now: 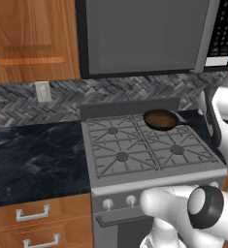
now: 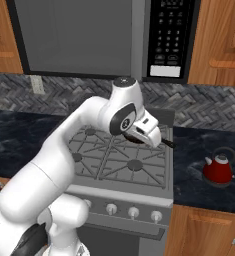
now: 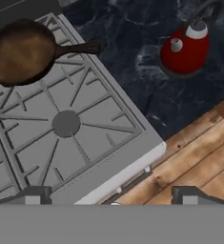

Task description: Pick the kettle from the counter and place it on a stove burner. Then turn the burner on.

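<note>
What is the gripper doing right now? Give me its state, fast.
Gripper: open and holding nothing, its fingertips set wide apart above the stove's front edge; the kettle sits untouched on the counter.

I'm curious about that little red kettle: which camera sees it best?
The hand view: the kettle is large and sharp from above, lid and handle plain, on the counter. The right base view shows it smaller, right of the stove.

2 base views flank the stove (image 1: 149, 150) from the front; the hand view looks down, closer.
</note>
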{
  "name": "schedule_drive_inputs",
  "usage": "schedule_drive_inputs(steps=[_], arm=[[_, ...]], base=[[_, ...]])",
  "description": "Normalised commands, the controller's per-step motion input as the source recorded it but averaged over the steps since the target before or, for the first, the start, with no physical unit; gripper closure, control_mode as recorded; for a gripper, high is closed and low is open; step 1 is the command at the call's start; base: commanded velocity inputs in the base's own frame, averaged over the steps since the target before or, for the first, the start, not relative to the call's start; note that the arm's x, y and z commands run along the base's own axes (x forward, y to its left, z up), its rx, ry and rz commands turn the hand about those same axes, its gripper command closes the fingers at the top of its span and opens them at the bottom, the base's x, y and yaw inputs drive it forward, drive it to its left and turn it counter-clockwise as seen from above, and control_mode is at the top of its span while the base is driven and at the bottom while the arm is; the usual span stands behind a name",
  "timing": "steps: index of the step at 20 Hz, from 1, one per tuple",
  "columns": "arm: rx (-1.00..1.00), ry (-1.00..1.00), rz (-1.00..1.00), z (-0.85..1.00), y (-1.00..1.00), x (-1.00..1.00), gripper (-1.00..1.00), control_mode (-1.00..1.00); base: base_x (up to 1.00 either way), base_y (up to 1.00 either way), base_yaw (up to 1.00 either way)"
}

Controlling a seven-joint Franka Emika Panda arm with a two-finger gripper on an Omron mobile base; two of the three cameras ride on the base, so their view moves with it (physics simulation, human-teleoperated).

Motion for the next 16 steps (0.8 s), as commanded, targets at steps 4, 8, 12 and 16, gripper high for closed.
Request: schedule_drive_inputs(steps=[4,8,12,16], arm=[[0.0,0.0,-0.44,-0.19,-0.54,0.05,-1.0,-1.0],[0.0,0.0,-0.43,-0.13,-0.54,0.06,-1.0,-1.0],[0.0,0.0,-0.36,-0.04,-0.63,0.13,-1.0,-1.0],[0.02,0.0,-0.23,0.0,-0.63,0.04,-1.0,-1.0]], base=[[0.0,0.0,0.0],[0.0,0.0,0.0],[0.0,0.0,0.0],[0.0,0.0,0.0]])
